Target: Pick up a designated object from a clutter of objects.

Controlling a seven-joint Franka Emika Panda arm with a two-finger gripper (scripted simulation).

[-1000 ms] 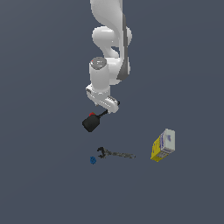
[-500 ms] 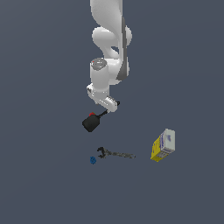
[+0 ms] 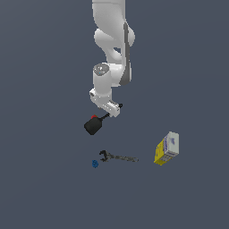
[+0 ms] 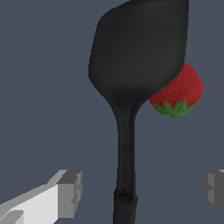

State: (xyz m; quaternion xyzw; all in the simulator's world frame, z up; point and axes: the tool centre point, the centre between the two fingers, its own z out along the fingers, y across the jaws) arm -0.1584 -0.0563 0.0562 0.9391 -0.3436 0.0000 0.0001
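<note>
The gripper (image 4: 138, 188) stands spread, one finger (image 4: 70, 192) on each side of the black spatula's (image 4: 131, 78) handle, touching neither. In the exterior view the spatula lies at frame centre, above the wrench (image 3: 117, 156). A strawberry (image 4: 179, 94) sits beside its head.

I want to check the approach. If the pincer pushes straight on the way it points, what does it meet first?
Probably the black spatula's handle, lying between the open pincer fingers; depth is unclear.
</note>
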